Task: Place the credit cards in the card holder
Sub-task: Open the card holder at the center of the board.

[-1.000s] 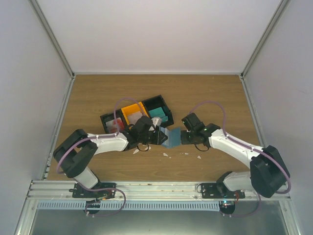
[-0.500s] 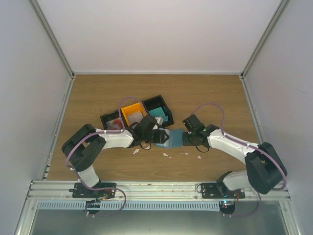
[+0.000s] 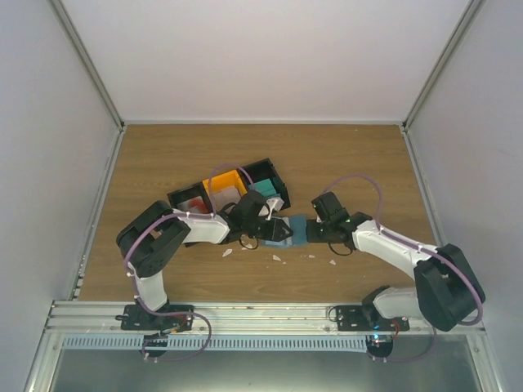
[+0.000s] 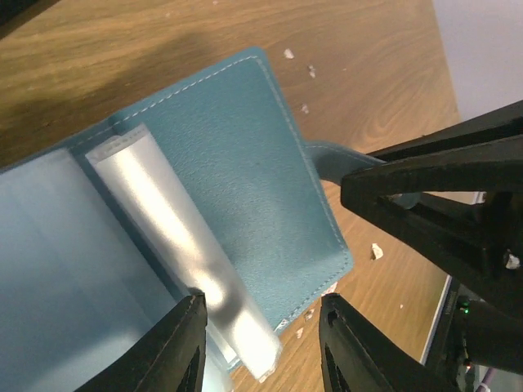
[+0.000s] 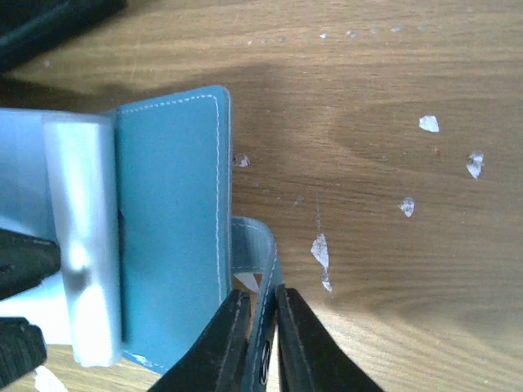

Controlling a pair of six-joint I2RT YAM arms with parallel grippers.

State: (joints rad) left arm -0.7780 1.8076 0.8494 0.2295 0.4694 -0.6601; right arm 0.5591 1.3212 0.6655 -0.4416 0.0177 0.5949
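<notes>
Reaching further toward the right edge this past second, your left fingers [image 4: 184, 347] stood parted and empty astride the clear sleeve [image 4: 163, 220] of the open card holder [image 4: 237, 171], midway across the tabletop [image 3: 351, 155]. Your right fingers [image 5: 225, 335] pinched its strap [image 5: 255, 245], so it looked ready for loading.

Nothing readable in any view: no text, labels, brands or numbers. The card holder [image 4: 245, 163] is plain teal, stitching only. The bins [image 3: 258, 171] just behind the card holder are too small in frame to read any print on their contents.
</notes>
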